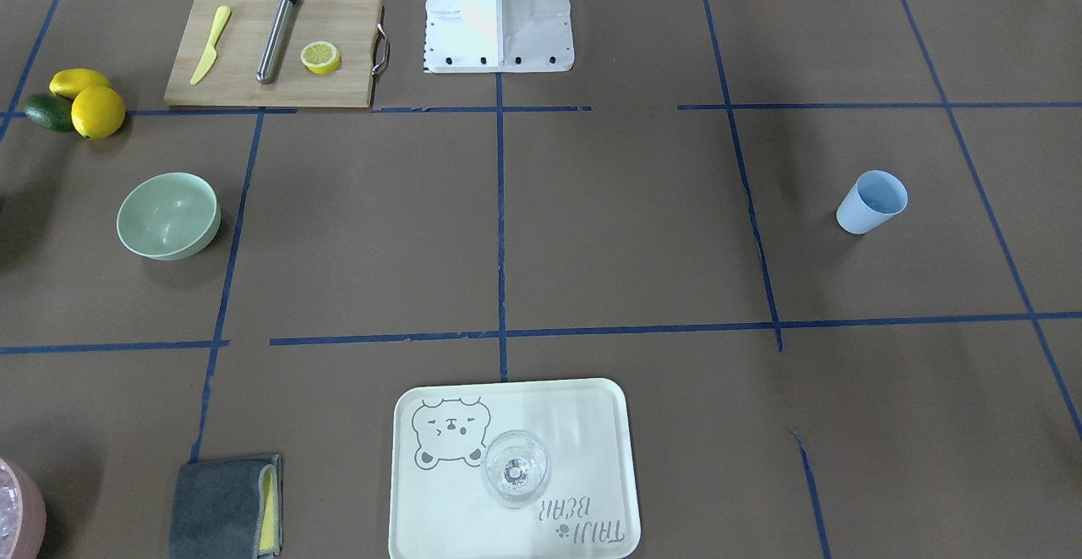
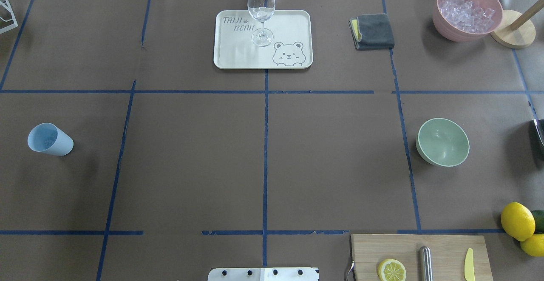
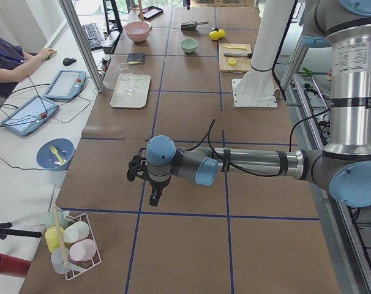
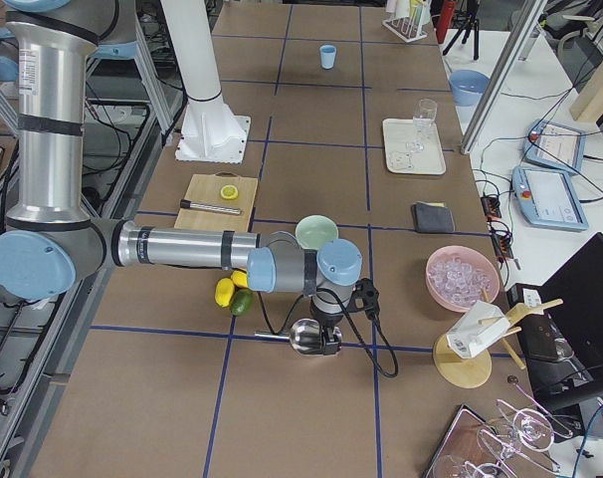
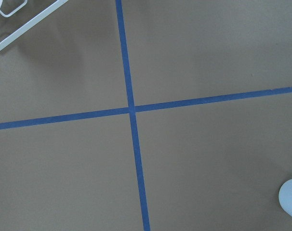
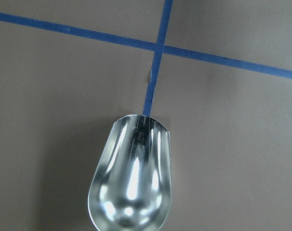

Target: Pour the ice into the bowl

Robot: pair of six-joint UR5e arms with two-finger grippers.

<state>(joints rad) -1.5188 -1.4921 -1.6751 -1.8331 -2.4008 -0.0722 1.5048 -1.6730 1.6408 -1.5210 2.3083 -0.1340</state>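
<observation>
The ice [image 2: 466, 9] is a heap of clear cubes in a pink container [image 2: 451, 32] at the table's far right corner; it also shows in the exterior right view [image 4: 461, 274]. The mint-green bowl [image 2: 443, 142] stands empty on the right side, and also shows in the front view [image 1: 169, 215]. My right gripper [image 4: 328, 342] hangs low over the table to the right of the bowl, right at an empty metal scoop [image 6: 131, 183]. It does not grip the scoop. My left gripper [image 3: 153, 195] hangs over bare table. I cannot tell whether it is open or shut.
A blue cup [image 2: 49, 140] stands on the left side. A tray [image 2: 293, 26] with a wine glass [image 2: 261, 11] is at the far middle, beside a grey cloth [image 2: 374, 31]. A cutting board [image 2: 442, 247] with lemon slice, muddler and knife, and whole lemons [image 2: 517, 220], lie near right.
</observation>
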